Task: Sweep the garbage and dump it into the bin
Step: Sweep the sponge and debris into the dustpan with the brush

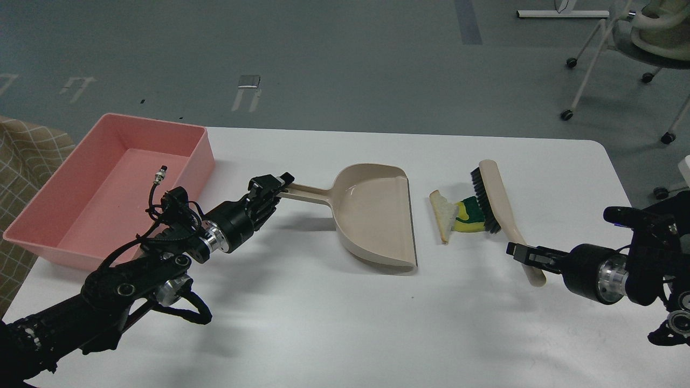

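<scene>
Bin sitting well left of the dustpan. Left gripper clenching the dustpan's handle, arm reaching up from lower left. Bread slice and sponge chunk lying just right of the dustpan, sponge touching brush bristles. Right gripper pinching the brush handle's near end, arm entering from right.

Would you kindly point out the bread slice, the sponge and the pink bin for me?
bread slice (442,213), head view, on its white face.
sponge (470,220), head view, on its yellow body.
bin (200,159), head view, on its right wall.
</scene>
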Motion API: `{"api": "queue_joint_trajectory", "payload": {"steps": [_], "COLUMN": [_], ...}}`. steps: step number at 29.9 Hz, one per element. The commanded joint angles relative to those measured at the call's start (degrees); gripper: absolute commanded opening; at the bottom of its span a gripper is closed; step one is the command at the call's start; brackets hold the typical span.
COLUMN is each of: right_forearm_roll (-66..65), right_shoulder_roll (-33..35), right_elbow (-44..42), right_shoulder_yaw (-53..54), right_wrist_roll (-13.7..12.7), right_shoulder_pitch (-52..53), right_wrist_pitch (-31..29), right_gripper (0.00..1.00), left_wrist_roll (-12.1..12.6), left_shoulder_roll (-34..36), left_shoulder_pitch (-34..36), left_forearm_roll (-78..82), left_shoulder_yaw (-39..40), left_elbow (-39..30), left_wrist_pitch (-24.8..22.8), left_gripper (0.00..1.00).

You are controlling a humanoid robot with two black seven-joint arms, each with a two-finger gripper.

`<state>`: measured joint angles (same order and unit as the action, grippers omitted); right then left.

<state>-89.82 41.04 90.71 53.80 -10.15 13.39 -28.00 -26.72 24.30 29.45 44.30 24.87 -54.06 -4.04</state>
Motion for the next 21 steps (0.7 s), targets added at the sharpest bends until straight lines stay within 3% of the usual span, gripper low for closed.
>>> {"api": "queue_joint_trajectory", "payload": {"steps": [1,7,15,21], "right_forearm_roll": [0.0,0.09,0.17,0.35], "right_shoulder_roll": [-1.92,-7.01,-16.86,-15.91], "right_elbow": [-0.1,-0.53,-2.3,-1.77], "right_shoulder_yaw": [-5.09,-10.9,-10.82,-8.45], "right_wrist_roll": [-0.83,-0.84,-0.75,-0.75], "right_shoulder_pitch": [3.82,9.1,9.37,11.13], "right_wrist_pitch": [0.0,0.0,0.0,0.0], "right_gripper": [0.0,0.0,0.0,0.0], "left_wrist_roll": [0.0,-0.09,-0.79,-1.28], "left_shoulder_roll": [0.05,0.22,0.31,0.75], "left_shoulder_pitch": [-0.1,-0.1,-0.27,-0.27], "left_forearm_roll": [0.0,-0.09,-0.27,-0.88], "left_shoulder_yaw": [0.0,0.0,0.09,0.44], "left_elbow": [0.09,0.0,0.0,0.0], "left_wrist_pitch": [-0.01,-0.01,-0.01,-0.01], "left_gripper": [0.02,0.02,0.02,0.02]}}
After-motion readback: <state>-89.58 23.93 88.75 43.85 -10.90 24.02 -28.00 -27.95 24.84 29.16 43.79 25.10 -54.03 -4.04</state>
